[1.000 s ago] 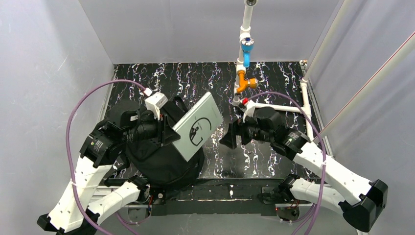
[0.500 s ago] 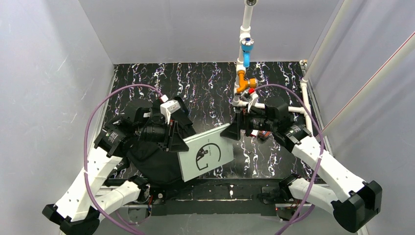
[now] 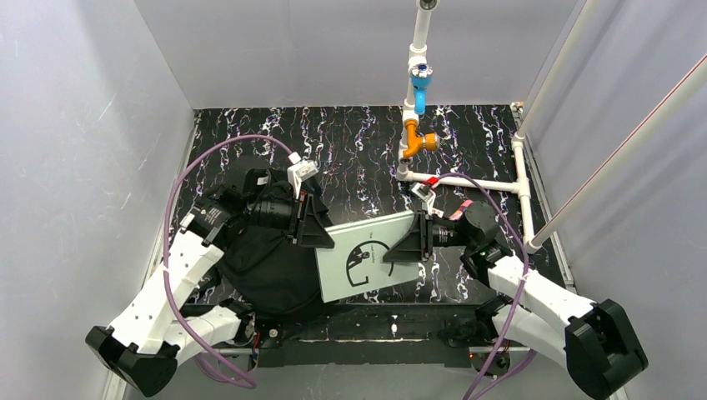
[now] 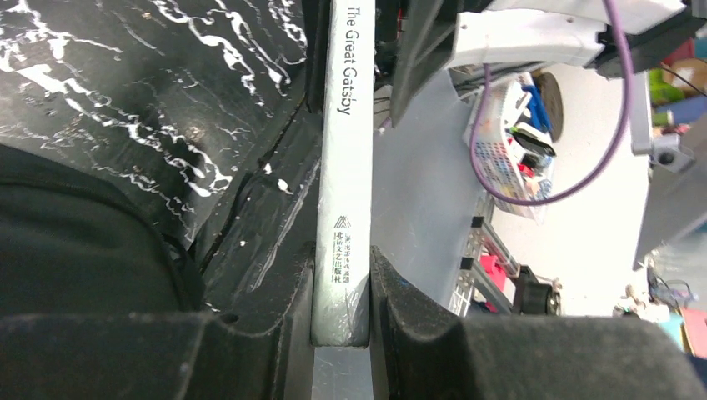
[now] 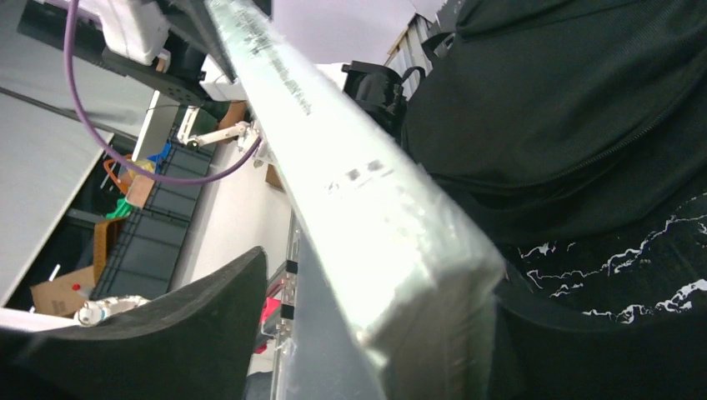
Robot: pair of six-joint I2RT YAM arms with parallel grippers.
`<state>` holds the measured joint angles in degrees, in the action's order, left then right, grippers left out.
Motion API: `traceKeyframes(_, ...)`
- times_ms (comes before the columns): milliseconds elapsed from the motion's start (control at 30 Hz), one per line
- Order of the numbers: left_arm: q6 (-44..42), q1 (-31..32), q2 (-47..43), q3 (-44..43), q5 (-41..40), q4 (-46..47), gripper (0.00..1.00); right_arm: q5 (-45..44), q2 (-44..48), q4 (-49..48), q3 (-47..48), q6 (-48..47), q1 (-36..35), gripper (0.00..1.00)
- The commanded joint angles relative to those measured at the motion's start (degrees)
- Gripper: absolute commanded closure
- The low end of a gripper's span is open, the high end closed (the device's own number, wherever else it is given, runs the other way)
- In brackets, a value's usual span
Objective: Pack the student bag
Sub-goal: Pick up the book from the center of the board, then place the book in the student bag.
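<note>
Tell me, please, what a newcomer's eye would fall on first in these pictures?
A pale book hangs over the table's near middle, clamped in the left gripper while the right gripper straddles its other end. Under the left arm lies the black backpack, and a white pipe frame with blue and orange fittings stands at the back.
</note>
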<state>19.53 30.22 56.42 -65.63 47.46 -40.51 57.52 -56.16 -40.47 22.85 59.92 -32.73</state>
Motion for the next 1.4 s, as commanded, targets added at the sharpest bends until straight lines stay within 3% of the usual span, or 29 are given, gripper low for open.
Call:
traceKeyframes(0,-3.46,-0.89,2.77,-1.65,2.57,3.19,1.0,2.62,4.19,-17.79,-1.03,10.88,-0.87,0.46)
traceKeyframes(133,-6.89,-1.21,5.42,-4.06,-4.95,-2.8,0.96,1.8,4.99,-28.21,-3.95,19.49,-0.89,0.9)
traceKeyframes(167,-7.7,-1.19,5.98,-5.1,-9.08,-5.58,0.84,1.47,5.7,-28.23,-4.25,20.19,-0.85,0.98)
traceKeyframes(233,-8.32,-1.19,5.92,-6.39,-23.56,-10.17,0.5,0.79,7.52,-20.17,-3.8,16.94,-0.84,0.99)
traceKeyframes(267,-8.09,-1.21,5.45,-6.47,-30.95,-12.05,0.39,-0.19,8.85,-9.38,-2.46,12.0,-0.84,0.99)
traceKeyframes(333,-6.89,-1.19,3.96,-5.32,-44.35,-14.47,0.14,-6.75,11.5,24.73,5.34,-6.99,-0.84,0.99)
traceKeyframes(400,-4.8,-1.21,2.49,-3.27,-51.54,-16.09,0.09,-22.18,11.61,55.48,13.46,-23.75,-0.84,0.99)
traceKeyframes(467,-4.75,-1.14,1.36,-0.79,-46.9,-16.65,0.12,-32.59,10.9,69.83,18.01,-27.95,-0.84,0.99)
traceKeyframes(567,-3.07,2.25,2.32,3.08,-36.99,-17.61,0.22,-38.31,10.41,75.11,20.41,-26.56,-0.84,0.99)
traceKeyframes(700,-0.2,16.31,6.51,4.08,-46.12,-20.71,0.22,-41.47,10.04,77.06,21.95,-26.77,-0.84,0.99)
traceKeyframes(833,2.83,23.68,12.1,5.02,-50.02,-21.01,0.21,-43.87,9.79,76.97,22.41,-26.61,-0.84,0.99)
traceKeyframes(1133,5.57,28.38,22.71,6.83,-54.91,-17.99,0.26,-37.75,8.71,72.23,19.18,-20.52,-0.84,0.99)
traceKeyframes(1267,5.17,29.98,24.03,4.49,-61.34,-21.92,0.47,-37.68,8.7,72.86,19.68,-20.29,-0.84,0.99)
traceKeyframes(1367,5.13,29.95,20.27,1.43,-69.85,-25.8,0.8,-38.43,8.46,74.48,20.74,-21.28,-0.84,0.99)
